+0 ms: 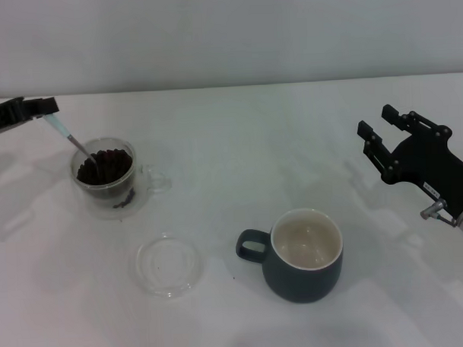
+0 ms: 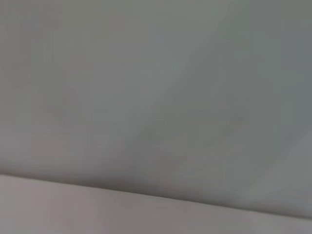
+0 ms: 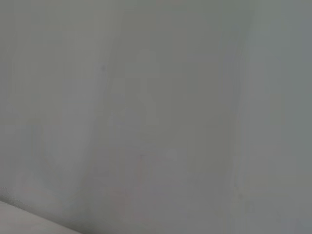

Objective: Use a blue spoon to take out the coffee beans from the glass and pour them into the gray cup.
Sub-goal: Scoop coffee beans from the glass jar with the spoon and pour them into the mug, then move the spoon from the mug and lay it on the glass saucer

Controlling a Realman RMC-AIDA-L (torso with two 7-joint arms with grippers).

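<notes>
In the head view the clear glass (image 1: pixel 108 178) stands at the left of the white table, filled with dark coffee beans (image 1: pixel 104 166). My left gripper (image 1: pixel 45 108) comes in from the left edge, shut on the pale-blue handle of the blue spoon (image 1: pixel 66 135). The spoon slants down and its metal end is buried in the beans. The gray cup (image 1: pixel 304 256) stands at the front middle, cream inside and empty, its handle pointing left. My right gripper (image 1: pixel 384 131) hovers open and empty at the right. Both wrist views show blank wall and a bit of the table.
A flat round clear glass saucer (image 1: pixel 169 265) lies in front of the glass, to the left of the gray cup. The white table (image 1: pixel 238 143) runs back to a pale wall.
</notes>
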